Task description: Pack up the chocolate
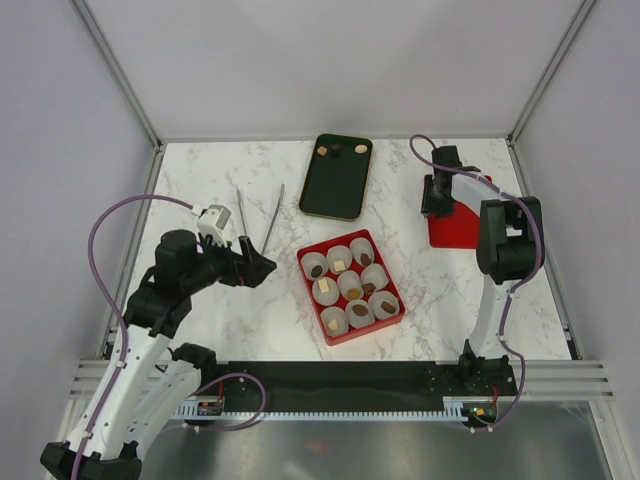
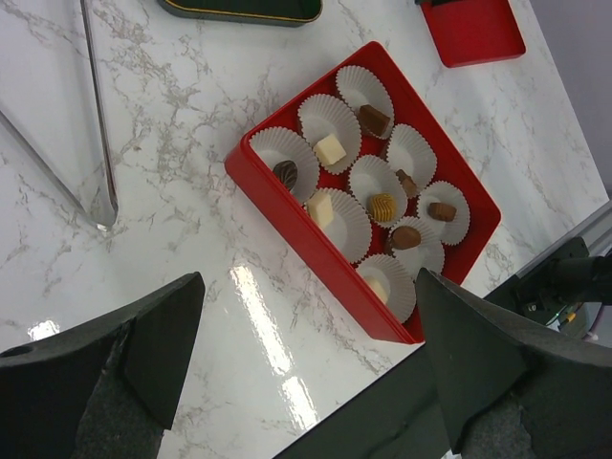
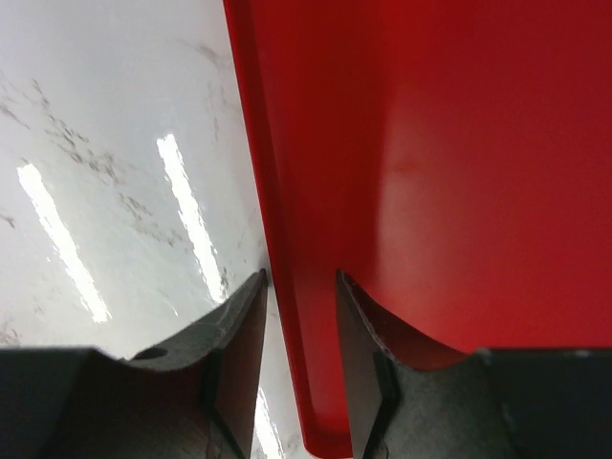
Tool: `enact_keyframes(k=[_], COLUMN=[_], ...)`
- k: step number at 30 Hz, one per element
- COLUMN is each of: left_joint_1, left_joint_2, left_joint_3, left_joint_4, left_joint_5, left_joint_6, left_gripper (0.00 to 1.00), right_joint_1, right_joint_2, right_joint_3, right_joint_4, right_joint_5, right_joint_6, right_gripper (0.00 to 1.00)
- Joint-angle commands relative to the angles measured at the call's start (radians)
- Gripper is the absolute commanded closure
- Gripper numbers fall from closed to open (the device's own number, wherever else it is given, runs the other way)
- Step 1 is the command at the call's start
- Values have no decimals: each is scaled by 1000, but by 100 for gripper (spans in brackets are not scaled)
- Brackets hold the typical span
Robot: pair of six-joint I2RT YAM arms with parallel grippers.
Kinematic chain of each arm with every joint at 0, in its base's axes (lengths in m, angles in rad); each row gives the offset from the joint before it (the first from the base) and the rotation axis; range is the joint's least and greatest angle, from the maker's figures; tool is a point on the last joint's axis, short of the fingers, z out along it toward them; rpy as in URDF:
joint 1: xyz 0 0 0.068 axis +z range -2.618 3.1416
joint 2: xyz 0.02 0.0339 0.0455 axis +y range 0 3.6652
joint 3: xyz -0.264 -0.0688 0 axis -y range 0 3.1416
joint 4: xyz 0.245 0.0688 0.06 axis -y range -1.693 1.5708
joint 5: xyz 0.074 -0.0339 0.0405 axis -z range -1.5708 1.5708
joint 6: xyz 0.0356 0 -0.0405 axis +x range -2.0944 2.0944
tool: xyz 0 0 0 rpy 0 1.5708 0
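Note:
The chocolate (image 1: 340,265) lies as small brown, tan and cream pieces, one in each white paper cup of the red box (image 1: 370,330) mid-table. The left wrist view looks down on the same box (image 2: 306,258) and pieces (image 2: 331,150). Three more pieces (image 1: 338,150) rest at the far end of a black tray (image 1: 335,190). My left gripper (image 1: 255,266) hovers open just left of the box, nothing between its fingers (image 2: 311,287). My right gripper (image 1: 436,200) is down on the left edge of the red lid (image 1: 455,230). Its jaws (image 3: 298,277) straddle the lid's (image 3: 459,172) side wall, one finger outside and one inside.
Metal tongs (image 1: 275,215) lie on the marble behind my left gripper, also showing in the left wrist view (image 2: 96,124). Grey walls and a metal frame enclose the table. A black rail with cables runs along the near edge.

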Motion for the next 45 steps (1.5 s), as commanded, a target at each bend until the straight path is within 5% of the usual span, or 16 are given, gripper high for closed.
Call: enact_keyframes(k=[1, 5, 11, 24, 28, 37, 45], left_joint_1=[1, 1, 2, 2, 2, 1, 1], left_joint_2=[-24, -23, 9, 84, 191, 497, 765], left_joint_3=[-5, -14, -7, 26, 99, 309, 403], left_joint_4=[42, 47, 47, 102, 283, 705, 1447], left_joint_5=[40, 39, 68, 179, 377, 551, 698], left_joint_6=[31, 31, 34, -29, -175, -427, -897], left_gripper=[1, 2, 4, 9, 12, 16, 17], right_joint_1=[4, 6, 19, 65, 71, 151, 168], right_joint_2=[13, 13, -39, -417, -522, -693, -786], right_joint_3=[5, -25, -28, -26, 4, 67, 146], right_joint_4=[40, 53, 54, -16, -15, 121, 362], right_joint_5=[-7, 3, -20, -168, -341, -657, -842], right_joint_6=[-17, -18, -12, 65, 135, 357, 606], right_gripper=[58, 66, 100, 100, 100, 100, 100])
